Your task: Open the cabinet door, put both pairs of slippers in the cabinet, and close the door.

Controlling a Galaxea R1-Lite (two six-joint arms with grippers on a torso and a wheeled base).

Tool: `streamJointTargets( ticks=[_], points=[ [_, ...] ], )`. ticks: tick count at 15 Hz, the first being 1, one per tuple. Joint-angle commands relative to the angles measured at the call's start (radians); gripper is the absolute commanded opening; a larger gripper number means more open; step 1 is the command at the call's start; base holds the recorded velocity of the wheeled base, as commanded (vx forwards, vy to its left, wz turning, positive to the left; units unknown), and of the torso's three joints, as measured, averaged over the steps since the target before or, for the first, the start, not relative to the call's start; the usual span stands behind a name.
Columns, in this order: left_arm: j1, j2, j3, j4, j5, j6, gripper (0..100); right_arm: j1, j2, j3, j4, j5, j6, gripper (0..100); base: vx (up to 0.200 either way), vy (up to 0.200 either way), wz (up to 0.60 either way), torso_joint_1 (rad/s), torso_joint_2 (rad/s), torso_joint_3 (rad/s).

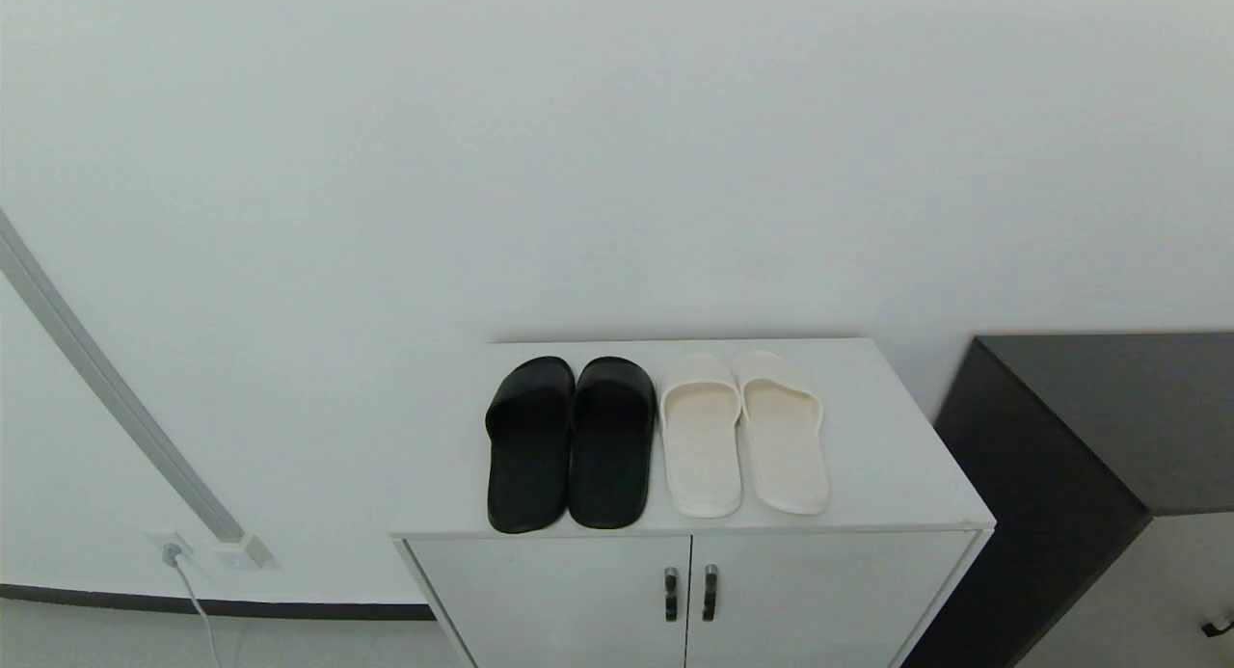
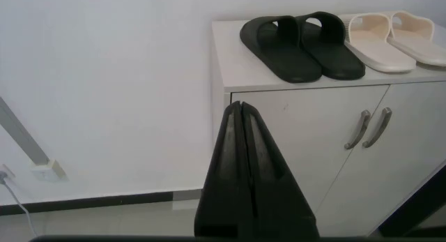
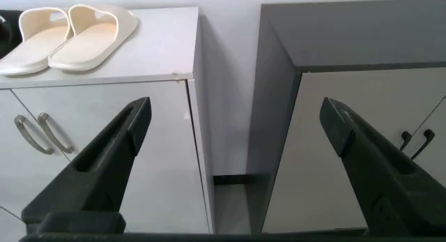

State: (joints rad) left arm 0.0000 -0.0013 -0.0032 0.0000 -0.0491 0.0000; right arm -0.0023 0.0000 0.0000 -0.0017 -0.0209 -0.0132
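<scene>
A white two-door cabinet (image 1: 868, 494) stands against the wall, both doors closed, with two metal handles (image 1: 690, 593) side by side at the centre seam. On its top lie a black pair of slippers (image 1: 571, 441) on the left and a cream pair of slippers (image 1: 744, 431) on the right, toes toward the wall. In the left wrist view my left gripper (image 2: 241, 111) is shut, hanging in front of the cabinet's left door (image 2: 306, 144), apart from it and below the black slippers (image 2: 301, 45). My right gripper (image 3: 237, 116) stands wide open, off the cabinet's right side (image 3: 198, 109), with the cream slippers (image 3: 68, 35) beyond.
A dark grey cabinet (image 1: 1099, 456) stands close to the right of the white one, with a narrow gap between them. On the wall at the lower left are a diagonal cable duct (image 1: 106, 384) and a socket with a plugged cord (image 1: 174, 552).
</scene>
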Motion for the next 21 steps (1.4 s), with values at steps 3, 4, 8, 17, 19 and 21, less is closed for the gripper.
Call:
streamJointTargets(
  ticks=[3, 4, 8, 17, 19, 21],
  points=[
    [0.000, 0.001, 0.000, 0.000, 0.000, -0.002, 0, 0.001, 0.000, -0.002, -0.001, 0.033, -0.007, 100, 0.000, 0.000, 0.00, 0.000, 0.00, 0.000],
    [0.000, 0.001, 0.000, 0.000, 0.000, -0.002, 0, 0.001, 0.000, -0.002, 0.000, 0.047, -0.022, 100, 0.000, 0.000, 0.00, 0.000, 0.00, 0.000],
    [0.000, 0.001, 0.000, 0.002, -0.001, -0.002, 0, 0.001, 0.044, -0.101, -0.011, 0.041, 0.064, 100, 0.000, 0.000, 0.00, 0.000, 0.00, 0.000],
    [0.000, 0.001, 0.000, 0.002, -0.001, -0.003, 0, 0.370, 0.991, -0.330, -0.297, 0.041, 0.162, 100, 0.000, 0.000, 0.00, 0.000, 0.00, 0.000],
    [0.000, 0.001, 0.000, 0.002, -0.001, -0.002, 0, 0.605, 1.140, -0.371, -0.429, -0.195, 0.228, 100, 0.000, 0.000, 0.00, 0.000, 0.00, 0.000],
    [0.000, 0.001, 0.000, 0.002, -0.001, -0.003, 0, 0.726, 1.276, -0.466, -0.452, -0.284, 0.260, 100, 0.000, 0.000, 0.00, 0.000, 0.00, 0.000]
  ],
)
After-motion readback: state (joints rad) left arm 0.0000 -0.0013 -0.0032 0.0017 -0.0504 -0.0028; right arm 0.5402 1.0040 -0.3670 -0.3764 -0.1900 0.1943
